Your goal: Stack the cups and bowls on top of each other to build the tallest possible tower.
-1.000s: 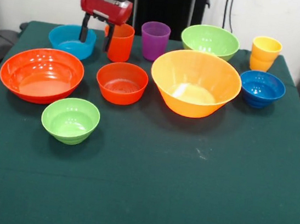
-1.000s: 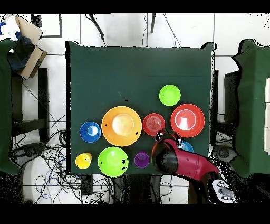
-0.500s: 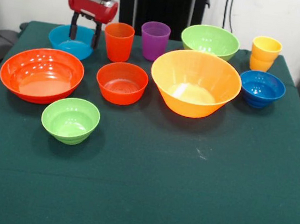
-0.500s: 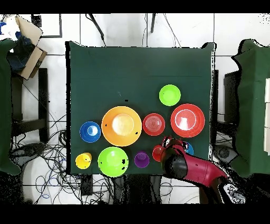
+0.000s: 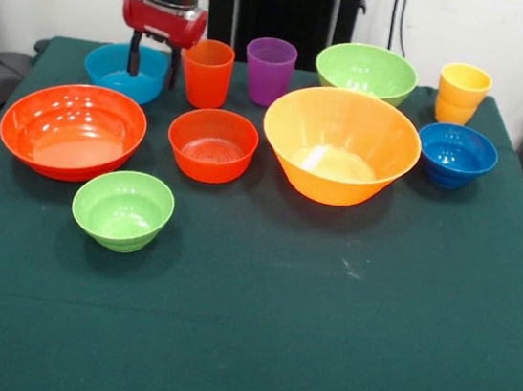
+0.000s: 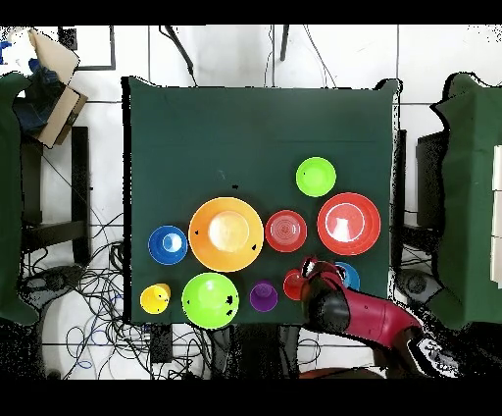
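The light blue bowl point(image 5: 114, 68) sits at the table's far left in the front view, with the gripper point(image 5: 152, 64) hanging right over it, its 2 dark fingers point(image 5: 134, 55) spread apart and holding nothing. Just to the right of the gripper stands the orange-red cup point(image 5: 207, 73), and beside that the purple cup point(image 5: 269, 70). Farther along the same back row come the large light green bowl point(image 5: 366, 71) and the yellow cup point(image 5: 462, 94) with stepped sides, near the far right corner.

In front of this row, the large red-orange bowl point(image 5: 72, 129) lies on the left, the medium red-orange bowl point(image 5: 212, 145) next to it, then the large yellow-orange bowl point(image 5: 340, 145), and the dark blue bowl point(image 5: 456, 156) on the right. The small light green bowl point(image 5: 123, 209) sits nearest the camera, just in front of the large red-orange bowl. Every piece stands alone on the green table point(image 5: 320, 338); nothing is stacked.

From overhead, the red arm point(image 6: 368, 319) covers most of the light blue bowl.
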Controlling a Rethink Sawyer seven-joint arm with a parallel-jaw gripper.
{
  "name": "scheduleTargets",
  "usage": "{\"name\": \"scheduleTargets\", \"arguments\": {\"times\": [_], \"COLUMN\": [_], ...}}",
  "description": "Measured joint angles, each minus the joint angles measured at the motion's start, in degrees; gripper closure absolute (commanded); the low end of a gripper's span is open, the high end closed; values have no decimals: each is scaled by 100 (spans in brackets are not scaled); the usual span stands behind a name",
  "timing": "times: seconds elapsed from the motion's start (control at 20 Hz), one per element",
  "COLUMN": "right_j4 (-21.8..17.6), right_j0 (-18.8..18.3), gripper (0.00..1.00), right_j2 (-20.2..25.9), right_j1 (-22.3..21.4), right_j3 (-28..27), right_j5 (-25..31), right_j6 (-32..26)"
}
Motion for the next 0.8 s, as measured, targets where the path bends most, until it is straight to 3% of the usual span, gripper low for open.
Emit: {"name": "scheduleTargets", "arguments": {"times": [0.8], "right_j4": [-196], "right_j0": [-27], "gripper": [0], "right_j2": [68], "right_j1": [350], "right_j3": [-1], "right_j5": [-258], "right_j6": [0]}}
